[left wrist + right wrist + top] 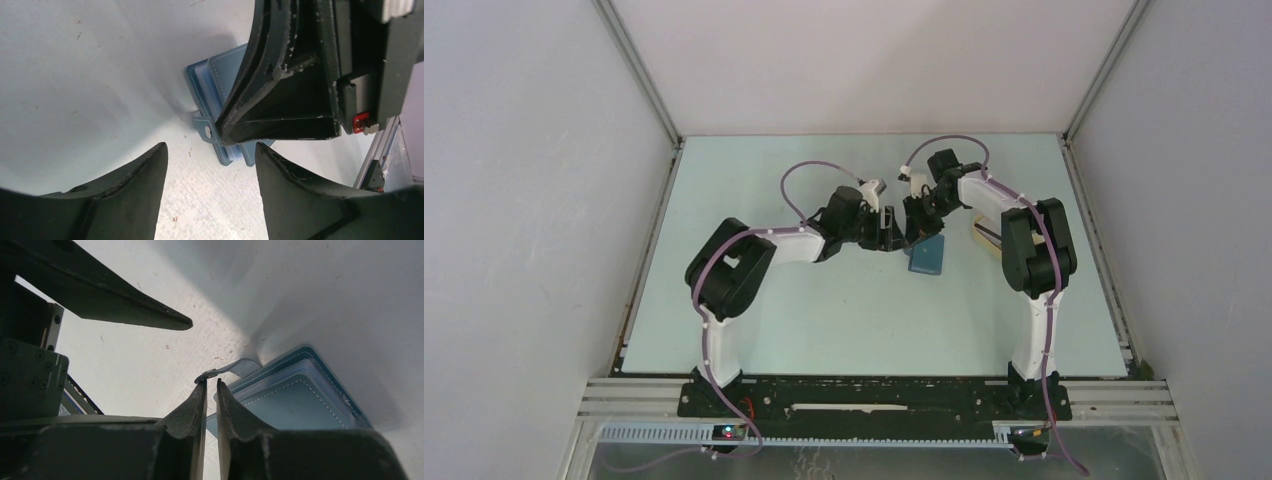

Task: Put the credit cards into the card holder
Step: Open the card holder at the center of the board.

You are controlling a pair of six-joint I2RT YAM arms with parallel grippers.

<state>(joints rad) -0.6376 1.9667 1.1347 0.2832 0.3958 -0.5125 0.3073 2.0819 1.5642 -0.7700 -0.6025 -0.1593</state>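
right hand (210, 385) at card holder (300, 405) snap tab (235, 369), perhaps in contact

Overhead view is showing even, soft, bright light on the pale table (824, 320), sharp, with faint shadows lying under the arms (724, 270). Both wrist views are looking dimmer, broad grey shadows falling across the table around the wallet (220, 80), and the near fingers (135, 195) are blurring and bulging along the bottom edges.

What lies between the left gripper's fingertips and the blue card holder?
The right gripper's fingers, seen in the left wrist view. The open left gripper faces the card holder with the right gripper's fingers between them.
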